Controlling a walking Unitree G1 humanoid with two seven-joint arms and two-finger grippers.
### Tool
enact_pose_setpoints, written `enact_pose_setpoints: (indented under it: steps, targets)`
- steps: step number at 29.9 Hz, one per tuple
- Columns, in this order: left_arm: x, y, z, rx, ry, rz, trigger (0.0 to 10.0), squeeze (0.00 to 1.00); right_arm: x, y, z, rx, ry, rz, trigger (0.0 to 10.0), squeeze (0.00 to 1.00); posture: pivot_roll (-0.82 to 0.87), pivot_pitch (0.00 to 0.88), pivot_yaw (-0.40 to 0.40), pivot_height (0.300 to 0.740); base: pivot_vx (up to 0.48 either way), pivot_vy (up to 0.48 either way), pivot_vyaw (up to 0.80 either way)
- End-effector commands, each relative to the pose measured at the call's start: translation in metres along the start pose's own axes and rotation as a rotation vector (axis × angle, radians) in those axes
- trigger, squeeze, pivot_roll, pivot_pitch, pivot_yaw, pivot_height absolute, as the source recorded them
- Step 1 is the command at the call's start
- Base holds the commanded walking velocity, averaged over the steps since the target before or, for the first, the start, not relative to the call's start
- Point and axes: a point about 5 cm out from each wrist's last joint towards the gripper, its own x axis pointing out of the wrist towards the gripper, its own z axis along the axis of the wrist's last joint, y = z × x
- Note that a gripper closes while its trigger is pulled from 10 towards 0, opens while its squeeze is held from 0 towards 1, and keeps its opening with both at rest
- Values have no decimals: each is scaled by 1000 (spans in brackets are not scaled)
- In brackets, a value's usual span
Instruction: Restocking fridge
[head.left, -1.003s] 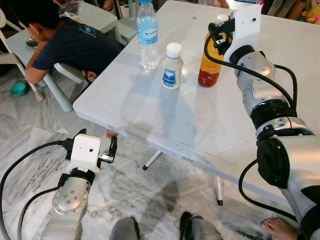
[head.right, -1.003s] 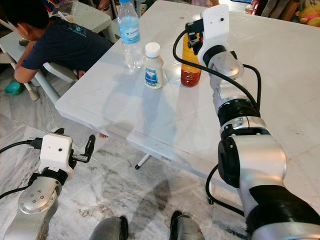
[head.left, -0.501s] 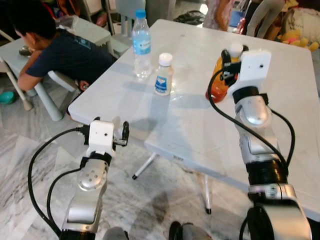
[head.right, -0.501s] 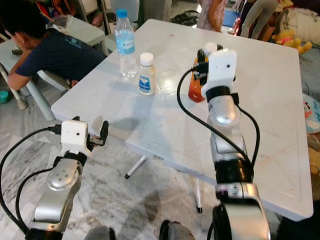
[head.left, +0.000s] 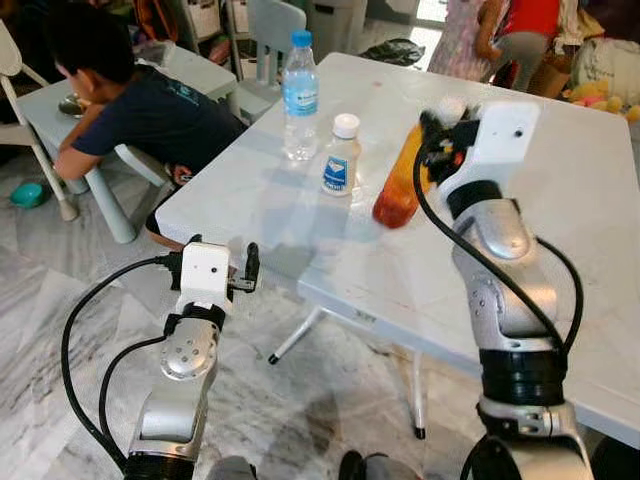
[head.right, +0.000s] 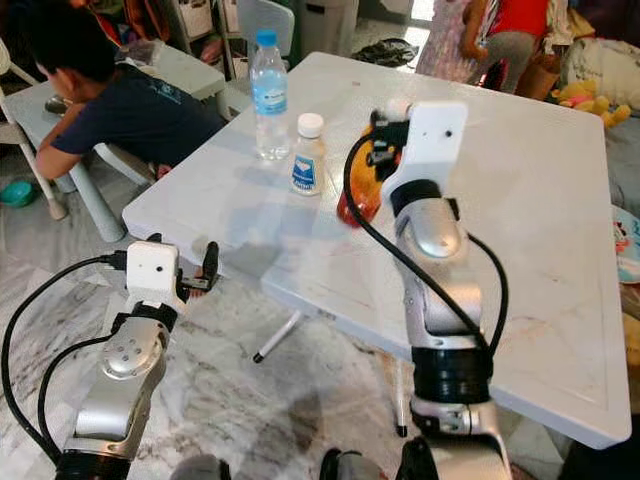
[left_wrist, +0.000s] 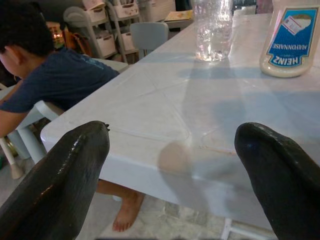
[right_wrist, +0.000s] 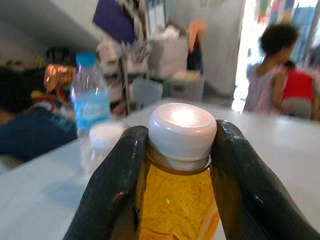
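Three bottles are by the big white plastic desk (head.left: 330, 250), and one of them is being moved across it. On the far left a person in a dark blue shirt (head.left: 140, 105) leans on a small grey table (head.left: 60, 100). Next comes the left gripper (head.left: 243, 268). It hangs low by the near corner of the desk, over the grey marble floor (head.left: 60, 330). Its fingers (left_wrist: 60, 180) are spread wide and hold nothing, so it looks like it is just waiting.

On the desk stands a tall clear water bottle with a blue cap (head.left: 299, 85). Just beside it stands a small white mayonnaise bottle with a blue label (head.left: 341, 156). Both stand up straight, apart from each other.

Further right is the orange juice bottle with a white cap (head.left: 400, 185). The right gripper (right_wrist: 180, 150) has its fingers (right_wrist: 117, 185) squeezed tight on the neck, just under the cap. Held so high up, the bottle swings and leans a lot. Its bottom is close to the desk, but I cannot tell if it touches.

I think the juice is going to another spot on the desk. The grip is thin, so it could slip
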Motion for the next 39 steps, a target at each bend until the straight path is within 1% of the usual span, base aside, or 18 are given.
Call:
enact_pose_setpoints:
  steps: [1,3,4,5,8,10,14,15,23,25,28,32,35,39]
  targets:
    - [1,-1,0,3,-2,-1,10000,0,-2,1,9,13,-27,10,10000,0,48,0,-21,740,0,0,0]
    - [2,-1,0,4,-3,0,10000,0,-7,0,3,16,9,5,10000,0,46,0,-20,740,0,0,0]
    - [2,-1,0,4,-3,0,10000,0,-7,0,3,16,9,5,10000,0,46,0,-20,740,0,0,0]
    - [2,-2,-1,2,-1,-4,10000,0,-11,-1,-4,9,38,9,10000,0,44,0,-19,740,0,0,0]
    - [2,-3,-3,1,1,-5,10000,0,-17,-3,-11,3,67,10,10000,0,43,0,-20,740,0,0,0]
    - [2,-3,-3,0,3,-6,10000,0,-23,-3,-19,-25,87,26,10000,0,39,0,-19,740,0,0,0]
    - [2,-4,-4,-1,4,-7,10000,0,-24,-5,-24,-47,98,31,10000,0,37,0,-19,740,0,0,0]
    - [3,-4,-4,-2,4,-7,10000,0,-24,-6,-25,-55,98,32,10000,1000,37,0,-18,740,0,0,0]
    - [3,-4,-4,1,3,-8,10000,0,-21,-9,-23,-109,69,40,10000,1000,40,0,-15,740,0,0,0]
    - [3,-3,-4,5,4,-5,10000,0,-17,-11,-21,-142,42,50,10000,1000,42,0,-12,740,0,0,0]
    - [3,-3,-4,6,4,-2,10000,0,-13,-11,-19,-165,22,62,10000,1000,46,0,-10,740,0,0,0]
    - [3,-2,-4,4,2,1,10000,0,-1,-17,-13,-203,-20,65,10000,1000,52,0,-7,740,0,0,0]
    - [2,-1,-3,2,-4,6,10000,0,1,-19,-12,-207,-29,61,10000,1000,56,0,-7,740,0,0,0]
    - [1,5,0,0,-20,27,10000,0,1,-20,-11,-209,-55,54,10000,1000,59,0,-6,740,0,0,0]
